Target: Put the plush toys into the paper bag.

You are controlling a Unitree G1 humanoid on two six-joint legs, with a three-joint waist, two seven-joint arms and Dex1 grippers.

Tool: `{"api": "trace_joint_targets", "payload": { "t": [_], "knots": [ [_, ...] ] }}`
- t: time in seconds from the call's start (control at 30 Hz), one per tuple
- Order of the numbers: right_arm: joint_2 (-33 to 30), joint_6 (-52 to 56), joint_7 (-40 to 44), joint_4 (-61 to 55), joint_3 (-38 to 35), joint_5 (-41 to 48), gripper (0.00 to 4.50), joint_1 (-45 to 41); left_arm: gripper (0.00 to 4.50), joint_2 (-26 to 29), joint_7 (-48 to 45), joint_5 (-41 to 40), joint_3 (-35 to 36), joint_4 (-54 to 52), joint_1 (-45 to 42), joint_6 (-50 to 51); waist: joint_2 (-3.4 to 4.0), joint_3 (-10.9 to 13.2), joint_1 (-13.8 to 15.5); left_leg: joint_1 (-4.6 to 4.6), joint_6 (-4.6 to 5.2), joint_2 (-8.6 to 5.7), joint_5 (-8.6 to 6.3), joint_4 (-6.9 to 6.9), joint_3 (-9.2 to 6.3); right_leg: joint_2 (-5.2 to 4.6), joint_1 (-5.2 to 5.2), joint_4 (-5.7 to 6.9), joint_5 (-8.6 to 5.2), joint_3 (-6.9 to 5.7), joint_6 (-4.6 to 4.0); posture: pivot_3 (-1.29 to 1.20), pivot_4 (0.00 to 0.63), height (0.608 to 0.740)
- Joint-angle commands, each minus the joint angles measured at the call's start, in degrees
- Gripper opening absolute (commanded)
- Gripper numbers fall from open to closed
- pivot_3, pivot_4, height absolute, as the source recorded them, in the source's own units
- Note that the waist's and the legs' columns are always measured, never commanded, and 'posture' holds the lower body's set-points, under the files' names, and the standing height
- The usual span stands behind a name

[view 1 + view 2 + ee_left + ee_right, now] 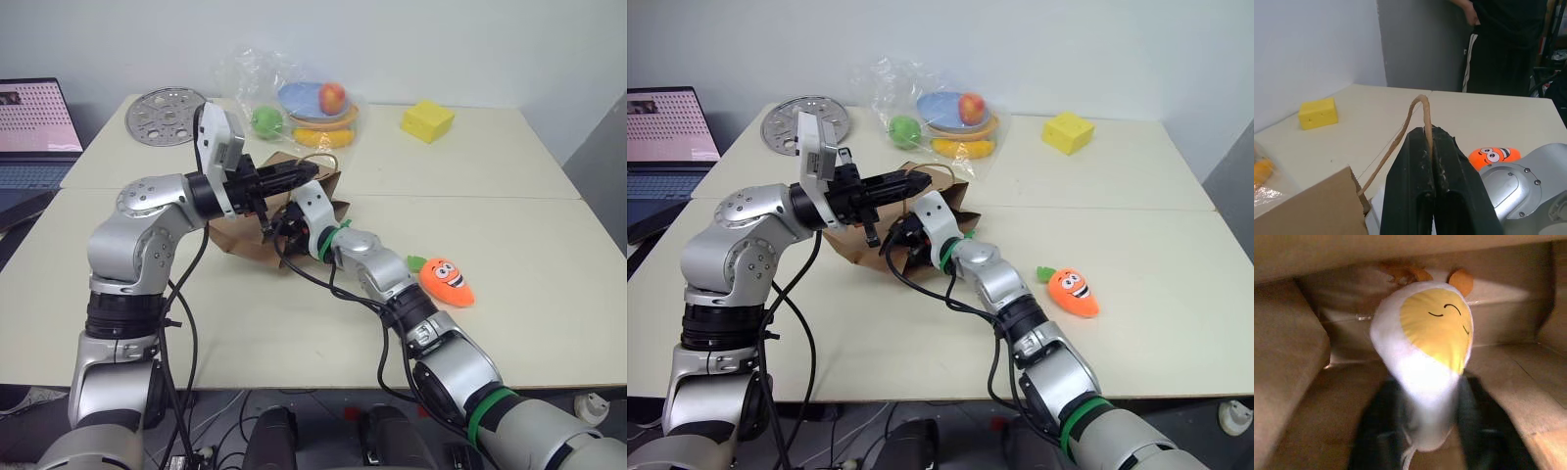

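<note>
The right gripper (1425,416) sits inside the paper bag (245,240) — fingers parted, egg toy (1425,347) between them; the left gripper (1428,171) pinches the bag's handle (1418,110).

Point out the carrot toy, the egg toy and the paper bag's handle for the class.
carrot toy (448,281): left eye view, on its orange smiling face.
egg toy (1436,328): right wrist view, on its yellow face.
paper bag's handle (1420,104): left wrist view, top of the loop.

Rounded silver shells clad both arms, joined by black ribbed collars and looped with loose black cables, green bands ringing the right arm (392,284), and the left gripper (1432,183) has scuffed black fingers.
</note>
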Motion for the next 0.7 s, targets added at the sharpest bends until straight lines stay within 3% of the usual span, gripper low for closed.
{"api": "trace_joint_targets", "payload": {
  "t": [0.03, 0.13, 0.2, 0.33, 0.47, 0.6, 0.7],
  "knots": [
    [-2.6, 3.6, 2.0, -13.5, -1.5, 1.4, 2.65, 3.7, 0.00, 0.7, -0.3, -0.8, 1.1, -1.6, 0.0, -0.6, 0.00, 0.0, 0.0, 0.00, 0.00, 0.00, 0.00, -0.01, -0.01, 0.00, 0.00, 0.00, 0.00, 0.00, 0.00, 0.00, 0.150, 0.740],
    [-4.9, 8.2, 2.5, -22.5, -1.7, 2.4, 3.82, 7.2, 0.00, 0.8, -0.2, -0.9, 1.2, -1.7, 0.2, -0.6, 0.00, 0.0, 0.0, 0.00, 0.00, 0.00, 0.00, -0.01, -0.02, 0.00, 0.00, 0.01, 0.00, -0.01, 0.00, 0.00, 0.150, 0.740],
    [-8.4, 14.2, 3.1, -34.5, -3.4, 4.9, 4.48, 11.7, 0.00, 0.8, -0.3, -0.8, 1.1, -1.4, 0.3, -0.9, 0.00, 0.0, 0.1, 0.00, 0.00, 0.00, 0.00, 0.00, -0.02, 0.00, 0.00, 0.01, 0.00, -0.01, 0.00, 0.00, 0.150, 0.740],
    [-16.8, 23.2, 2.2, -56.5, -10.2, 8.5, 4.48, 23.6, 0.00, 0.9, -0.6, -0.6, 1.3, -0.9, 0.8, -1.4, 0.00, 0.0, 0.4, -0.05, -0.05, -0.03, -0.03, -0.02, -0.08, -0.02, 0.02, -0.04, -0.05, -0.04, 0.08, 0.00, 0.150, 0.740],
    [-25.2, 29.1, 2.0, -70.6, -18.5, 10.5, 4.48, 37.2, 0.00, 0.9, -0.9, -0.5, 1.3, -0.5, 1.3, -1.7, -0.01, 0.0, 0.5, -0.03, -0.08, -0.09, -0.05, -0.02, -0.04, -0.09, 0.08, -0.12, -0.08, -0.02, 0.11, 0.00, 0.150, 0.740],
    [-30.0, 30.6, 1.7, -76.3, -24.7, 9.9, 4.48, 51.7, 0.00, 0.5, -1.0, -0.3, 1.0, -0.2, 1.6, -2.1, -0.02, 0.0, 0.2, 0.08, -0.08, -0.05, -0.06, -0.01, -0.06, -0.06, 0.19, -0.12, -0.28, -0.03, -0.01, 0.00, 0.150, 0.740],
    [-30.1, 28.8, 0.8, -76.0, -25.4, 9.4, 4.48, 56.5, 0.00, 0.1, -1.0, -0.1, 0.8, 0.1, 1.5, -2.1, -0.01, 0.0, -0.3, 0.21, -0.07, 0.00, -0.05, 0.01, -0.01, 0.00, 0.21, -0.04, -0.29, 0.05, -0.03, 0.00, 0.150, 0.740]
  ]
}}
